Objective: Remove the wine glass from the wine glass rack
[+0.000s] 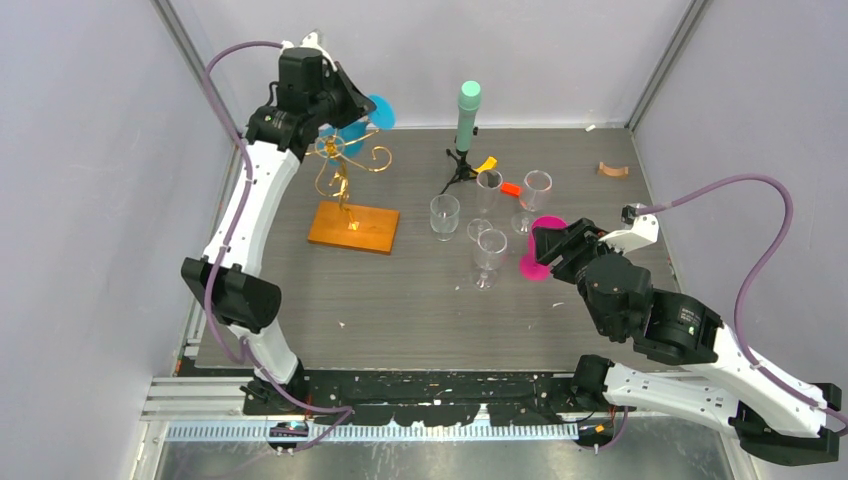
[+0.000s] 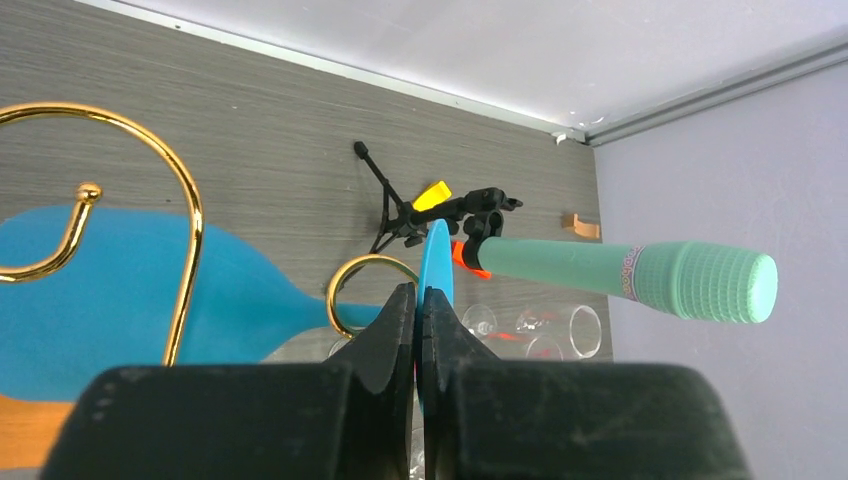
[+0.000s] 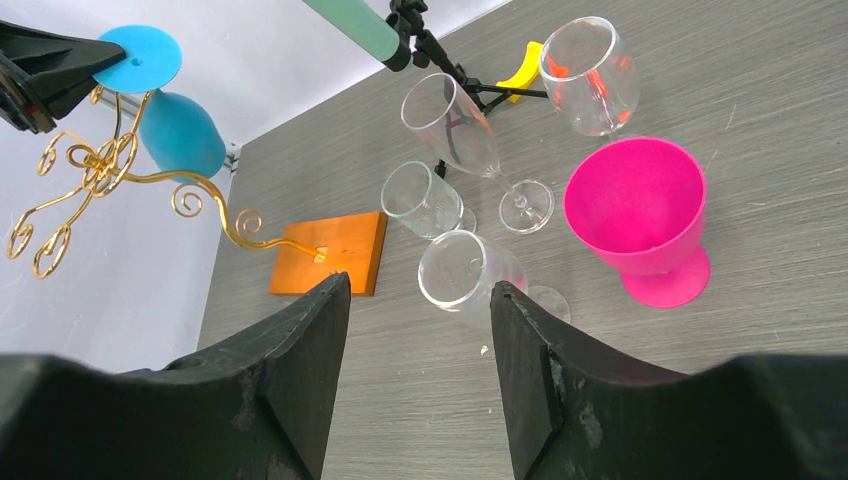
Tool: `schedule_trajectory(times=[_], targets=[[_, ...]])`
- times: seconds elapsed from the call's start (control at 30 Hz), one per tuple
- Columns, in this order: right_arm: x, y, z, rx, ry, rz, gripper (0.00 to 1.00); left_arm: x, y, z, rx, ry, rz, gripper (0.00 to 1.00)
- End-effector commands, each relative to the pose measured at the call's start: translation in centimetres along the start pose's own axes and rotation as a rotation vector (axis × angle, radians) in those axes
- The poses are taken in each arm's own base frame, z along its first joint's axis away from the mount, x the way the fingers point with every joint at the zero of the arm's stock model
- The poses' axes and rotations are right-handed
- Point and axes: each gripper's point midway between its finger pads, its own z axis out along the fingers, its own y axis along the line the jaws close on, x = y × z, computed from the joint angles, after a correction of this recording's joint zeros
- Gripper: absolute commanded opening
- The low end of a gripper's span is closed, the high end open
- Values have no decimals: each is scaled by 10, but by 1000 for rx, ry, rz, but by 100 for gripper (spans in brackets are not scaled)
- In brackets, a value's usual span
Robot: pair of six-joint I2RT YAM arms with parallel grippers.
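Tightly, the left gripper (image 2: 420, 300) pinches its jaws on the foot of the blue wine glass (image 2: 100, 290) hanging inverted on the wine glass rack (image 1: 350, 175); the right gripper (image 3: 415, 295) has jaws wide, empty.

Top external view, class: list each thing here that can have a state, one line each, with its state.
blue wine glass, hanging upside down on the rack, foot gripped
left gripper, shut on the blue wine glass's foot
right gripper, open, holding nothing
wine glass rack, upright, carrying one glass
pink goblet, standing upright
clear glasses, standing upright
mint-green cylinder, standing upright
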Motion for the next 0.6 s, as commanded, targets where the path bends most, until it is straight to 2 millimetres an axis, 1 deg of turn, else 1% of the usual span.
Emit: schedule_trajectory(times=[0.0, 0.13, 0.3, 0.57], targets=[[-9, 4, 3, 11, -42, 48, 59, -26, -23, -29, 106, -94, -34, 0], [-9, 4, 3, 12, -45, 49, 59, -32, -38, -37, 192, -118, -95, 0], [-10, 4, 2, 10, -46, 51, 59, -31, -48, -38, 296, -82, -197, 0], [-13, 1, -1, 6, -54, 63, 59, -29, -44, -31, 377, -22, -349, 0]])
